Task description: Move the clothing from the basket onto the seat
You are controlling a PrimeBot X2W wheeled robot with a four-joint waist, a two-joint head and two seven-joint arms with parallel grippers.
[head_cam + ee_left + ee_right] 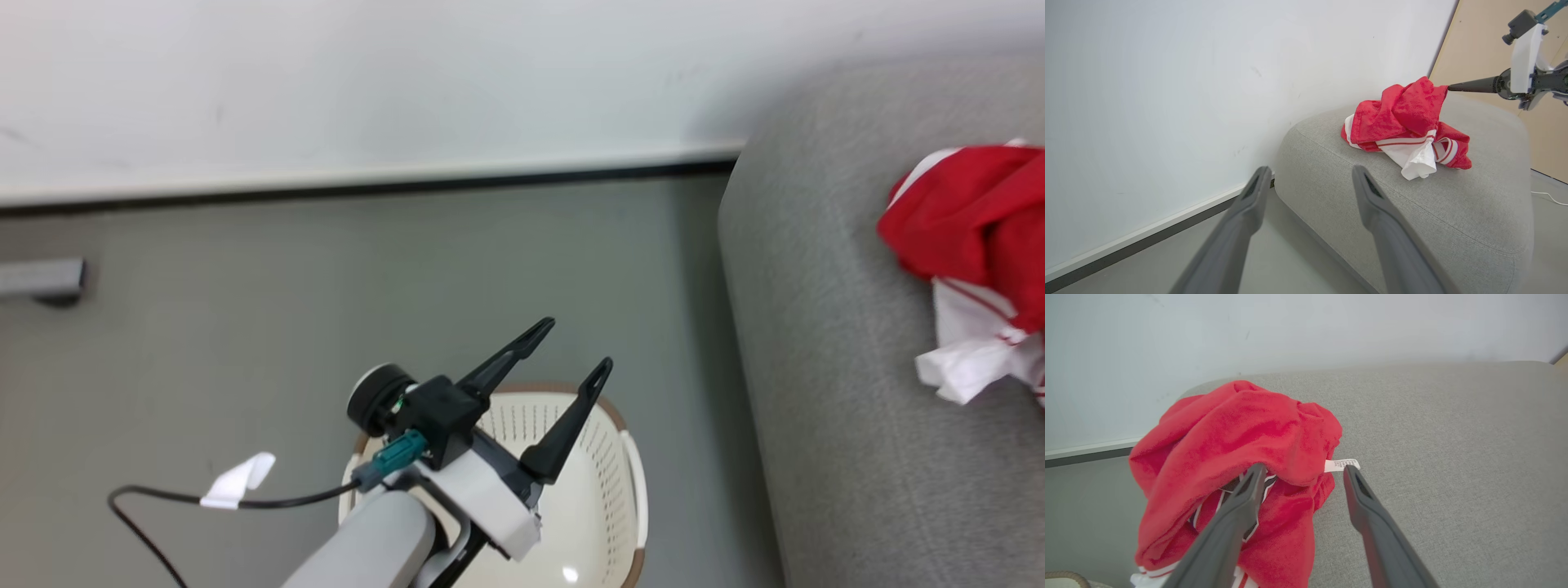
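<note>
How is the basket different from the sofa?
The basket is shiny cream plastic with little holes and a brown rim; the sofa is soft grey woven fabric. The basket is much smaller than the sofa. The part of the basket that shows is empty, while the sofa has the red and white clothes lying on it. Both stand on the grey floor and have rounded corners.

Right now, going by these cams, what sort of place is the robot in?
Likely a home-style indoor corner, perhaps a test setup: a grey upholstered seat with red and white clothing on it, a perforated laundry basket on a grey floor, and a plain white wall.
</note>
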